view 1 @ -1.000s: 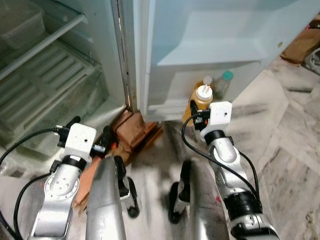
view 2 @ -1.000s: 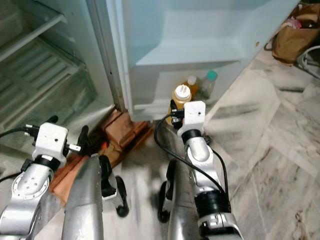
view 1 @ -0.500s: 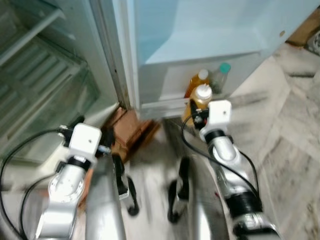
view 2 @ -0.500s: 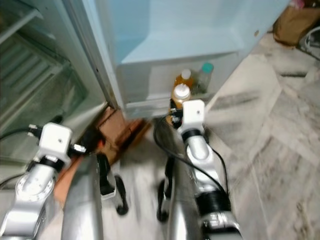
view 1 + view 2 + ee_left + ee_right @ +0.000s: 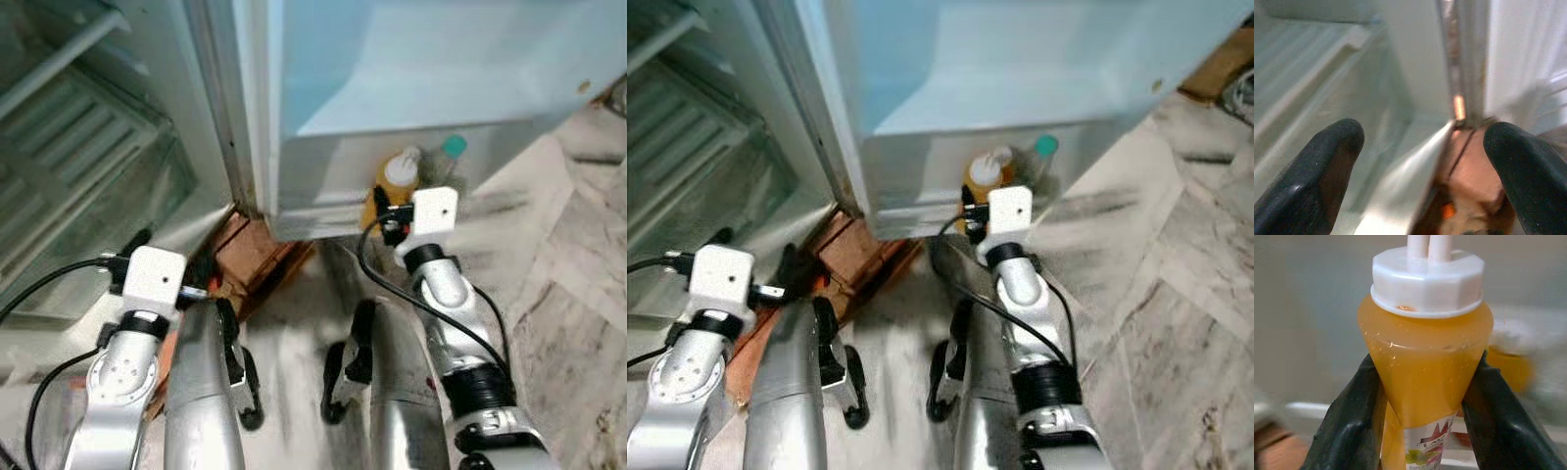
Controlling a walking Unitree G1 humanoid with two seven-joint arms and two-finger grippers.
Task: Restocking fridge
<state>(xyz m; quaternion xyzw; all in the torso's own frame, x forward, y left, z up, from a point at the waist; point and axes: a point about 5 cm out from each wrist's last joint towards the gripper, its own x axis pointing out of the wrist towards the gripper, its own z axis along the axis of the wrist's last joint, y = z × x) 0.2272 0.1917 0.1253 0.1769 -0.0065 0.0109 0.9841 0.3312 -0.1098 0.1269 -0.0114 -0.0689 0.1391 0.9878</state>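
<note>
The left hand (image 5: pixel 1420 161) hangs released near the bricks (image 5: pixel 257 257) under the fridge. Ahead, the right hand (image 5: pixel 1422 401) grasps the orange bottle (image 5: pixel 1426 357) by its tapering middle, just before the door shelf (image 5: pixel 921 186). That slick taper could slip; crowding the green-capped bottle (image 5: pixel 1042 157) behind may topple it.

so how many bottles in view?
2, perhaps 3: an orange bottle in the right gripper, a teal-capped bottle on the door shelf, and possibly another orange one behind.
</note>
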